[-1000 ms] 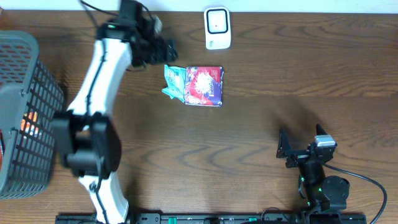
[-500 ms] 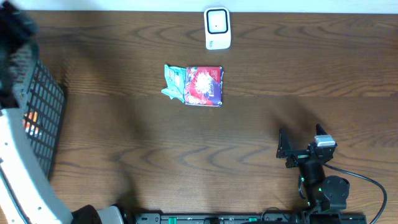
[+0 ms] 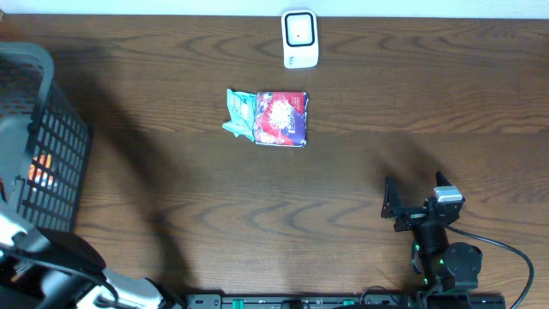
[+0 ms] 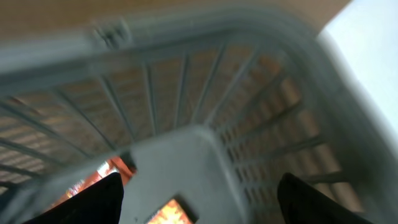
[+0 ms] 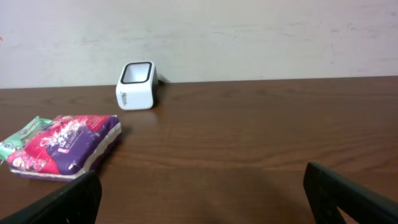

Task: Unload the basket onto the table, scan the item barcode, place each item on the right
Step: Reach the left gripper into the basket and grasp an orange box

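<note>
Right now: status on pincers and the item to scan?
Left pincer open, empty, facing basket. Right pincer open, empty. Snack packets unheld, short of scanner; nothing between.

A dark, wood-grained table (image 3: 343, 215) is seen under even indoor light, its surface crossed in places by soft, blurred shadows. Behind its far edge, a plain off-white wall (image 5: 261, 31), faintly scuffed and marked, is shown.

packet (image 3: 279, 118) print illegible, scanner (image 3: 300, 39) marking too small to read
</note>
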Action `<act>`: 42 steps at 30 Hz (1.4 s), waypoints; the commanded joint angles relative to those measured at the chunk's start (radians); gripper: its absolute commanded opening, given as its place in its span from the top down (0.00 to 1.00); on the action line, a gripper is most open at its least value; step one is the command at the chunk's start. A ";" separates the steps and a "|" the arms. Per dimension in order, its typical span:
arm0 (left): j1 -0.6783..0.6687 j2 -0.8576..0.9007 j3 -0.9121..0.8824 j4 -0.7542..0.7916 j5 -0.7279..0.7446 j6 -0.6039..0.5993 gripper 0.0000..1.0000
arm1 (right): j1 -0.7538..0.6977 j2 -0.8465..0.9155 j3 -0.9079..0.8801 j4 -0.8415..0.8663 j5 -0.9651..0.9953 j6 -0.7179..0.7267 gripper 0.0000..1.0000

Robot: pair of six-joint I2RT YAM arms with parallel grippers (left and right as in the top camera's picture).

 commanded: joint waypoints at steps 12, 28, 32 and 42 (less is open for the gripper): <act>-0.012 0.286 -0.090 -0.078 0.073 0.258 0.21 | 0.005 -0.005 -0.002 -0.004 0.001 -0.009 0.01; -0.012 0.450 -0.091 -0.244 0.070 0.332 0.28 | 0.005 -0.005 -0.002 -0.004 0.001 -0.008 0.01; -0.012 0.451 -0.090 -0.239 0.069 0.332 0.60 | 0.005 -0.005 -0.002 -0.004 0.001 -0.009 0.01; -0.012 0.429 -0.045 -0.232 0.074 0.246 0.93 | 0.005 -0.005 -0.002 -0.004 0.001 -0.009 0.01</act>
